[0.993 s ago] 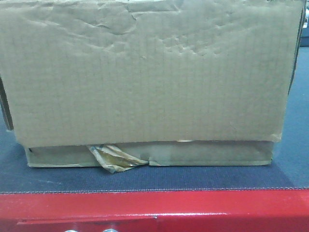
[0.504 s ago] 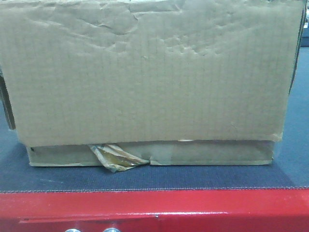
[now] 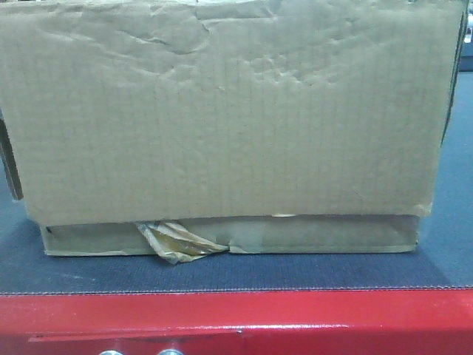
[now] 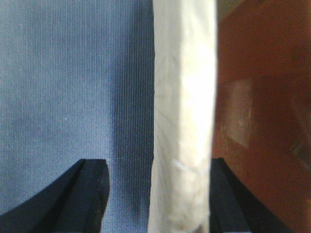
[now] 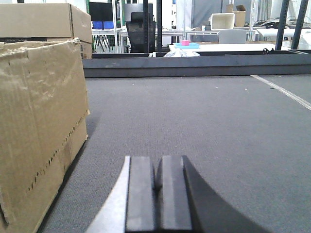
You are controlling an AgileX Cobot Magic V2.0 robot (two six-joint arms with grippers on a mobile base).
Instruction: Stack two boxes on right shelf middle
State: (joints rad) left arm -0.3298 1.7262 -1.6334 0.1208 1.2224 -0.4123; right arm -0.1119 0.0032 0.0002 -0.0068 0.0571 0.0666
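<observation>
A large brown cardboard box (image 3: pixel 222 118) with a wrinkled face fills the front view. A crumpled tape scrap (image 3: pixel 177 240) hangs at its bottom edge. My left gripper (image 4: pixel 158 194) is open and straddles the box's pale upright wall edge (image 4: pixel 184 97). That edge lies against the right finger, with a gap to the left finger (image 4: pixel 92 194). My right gripper (image 5: pixel 158 167) is shut and empty, low over the felt, with the same box (image 5: pixel 39 126) to its left. A second box (image 5: pixel 43 22) stands behind it. The shelf is out of view.
The box rests on a dark grey felt platform (image 3: pixel 222 272) with a red front edge (image 3: pixel 236 314). A dark raised rim (image 5: pixel 194 65) closes the platform's far side. Beyond it are tables, a chair and dark posts.
The box has shifted a few pixels to the right in the front view. Otherwise nothing visibly moved.
</observation>
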